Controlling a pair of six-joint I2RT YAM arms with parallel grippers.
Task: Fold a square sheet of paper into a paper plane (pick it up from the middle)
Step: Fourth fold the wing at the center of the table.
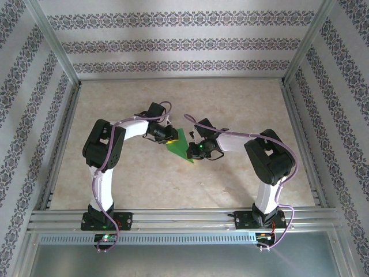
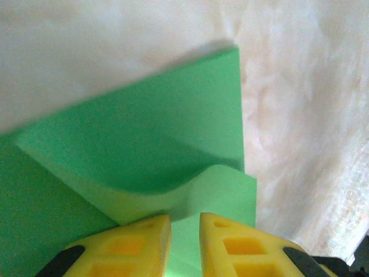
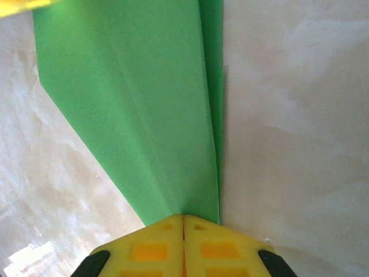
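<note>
Paper plane (image 1: 180, 145): half-folded, flat on table (image 1: 242, 109), between both arms | right gripper (image 3: 183, 222): clenched on its narrow tip | long axis: runs straight out from that pinch toward left gripper (image 2: 185, 231) | left gripper: jaws slightly parted over wide end, apparently grasping nothing.

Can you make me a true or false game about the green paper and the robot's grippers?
1. The green paper is folded. True.
2. The right gripper is wide open. False: it is shut on the paper's narrow end.
3. The left gripper has yellow fingers. True.
4. The paper lies in a corner of the table. False: it is in the middle, between both grippers.
</note>
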